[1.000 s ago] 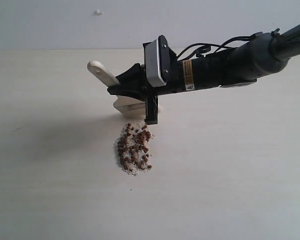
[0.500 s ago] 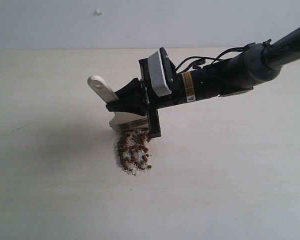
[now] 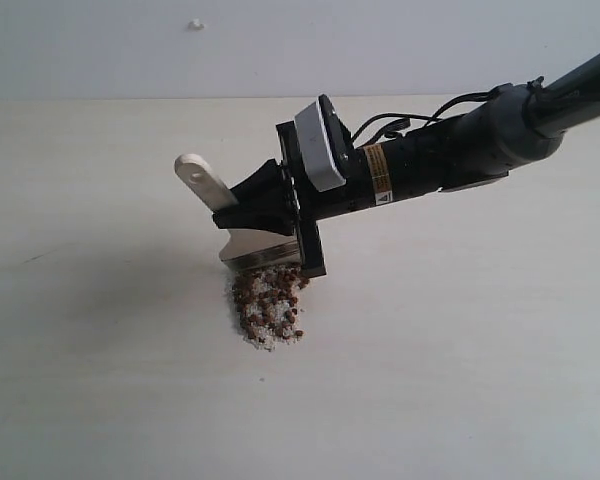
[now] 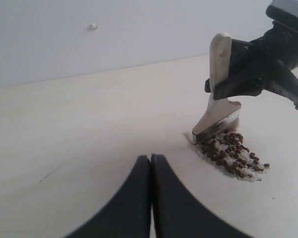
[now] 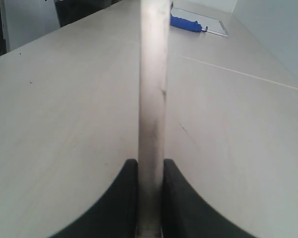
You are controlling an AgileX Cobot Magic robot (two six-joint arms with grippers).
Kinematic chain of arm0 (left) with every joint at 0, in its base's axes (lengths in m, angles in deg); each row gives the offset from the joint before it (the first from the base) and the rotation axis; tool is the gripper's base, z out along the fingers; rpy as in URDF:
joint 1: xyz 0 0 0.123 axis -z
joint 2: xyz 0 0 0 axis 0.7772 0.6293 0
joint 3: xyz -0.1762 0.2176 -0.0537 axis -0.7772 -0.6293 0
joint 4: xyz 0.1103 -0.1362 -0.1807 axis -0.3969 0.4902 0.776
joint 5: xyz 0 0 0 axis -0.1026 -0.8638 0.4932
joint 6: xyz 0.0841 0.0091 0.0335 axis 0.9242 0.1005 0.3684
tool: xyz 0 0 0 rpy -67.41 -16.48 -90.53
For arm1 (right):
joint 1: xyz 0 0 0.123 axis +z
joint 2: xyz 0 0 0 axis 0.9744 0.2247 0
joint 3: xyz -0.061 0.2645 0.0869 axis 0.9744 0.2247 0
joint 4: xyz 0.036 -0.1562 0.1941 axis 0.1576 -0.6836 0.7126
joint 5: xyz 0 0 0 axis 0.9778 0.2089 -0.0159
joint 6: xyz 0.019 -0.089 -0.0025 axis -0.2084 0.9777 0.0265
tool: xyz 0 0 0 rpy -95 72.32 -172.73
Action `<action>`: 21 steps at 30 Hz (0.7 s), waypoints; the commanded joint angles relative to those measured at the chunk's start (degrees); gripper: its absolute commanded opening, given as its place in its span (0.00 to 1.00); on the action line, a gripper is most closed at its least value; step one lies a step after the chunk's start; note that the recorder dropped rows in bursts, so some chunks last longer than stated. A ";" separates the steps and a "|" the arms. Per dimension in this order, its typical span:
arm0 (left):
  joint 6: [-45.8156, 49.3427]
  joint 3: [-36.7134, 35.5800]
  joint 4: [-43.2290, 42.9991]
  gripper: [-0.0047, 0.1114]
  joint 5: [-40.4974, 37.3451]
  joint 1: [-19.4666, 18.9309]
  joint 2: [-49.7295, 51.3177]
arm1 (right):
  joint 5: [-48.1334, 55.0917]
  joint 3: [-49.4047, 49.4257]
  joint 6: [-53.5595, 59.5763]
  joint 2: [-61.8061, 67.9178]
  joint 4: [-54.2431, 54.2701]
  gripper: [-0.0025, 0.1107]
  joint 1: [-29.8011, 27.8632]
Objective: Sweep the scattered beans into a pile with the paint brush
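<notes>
Leverage explains the grip: my right gripper (image 3: 252, 205) is clamped on the light wooden handle of the wide, silver-ferruled paint brush (image 3: 258, 250), leaning it so its tip meets the edge of the tiny reddish-brown beans (image 3: 268, 305) heaped on the pale table (image 3: 460, 360). That arm reaches in low, wrist angled downward; my left gripper (image 4: 150, 173) hangs well apart, jaws together.

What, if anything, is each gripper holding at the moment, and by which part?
The right gripper holds the paint brush by the middle of its wooden handle. The left gripper is shut and holds nothing.
</notes>
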 commanded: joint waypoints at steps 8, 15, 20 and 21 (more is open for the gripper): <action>0.17 -0.22 -0.16 0.04 0.03 0.23 -0.20 | 5.21 -0.25 -1.03 -6.10 2.80 0.02 -0.32; 0.17 -0.22 -0.16 0.04 0.03 0.23 -0.20 | 13.68 -0.25 -3.65 -5.85 5.57 0.02 -0.32; 0.17 -0.22 -0.16 0.04 0.03 0.23 -0.20 | 21.03 -0.25 -3.90 -5.85 10.01 0.02 -0.32; 0.17 -0.22 -0.16 0.04 0.03 0.23 -0.20 | 21.52 -0.25 -4.03 -5.85 11.09 0.02 -0.32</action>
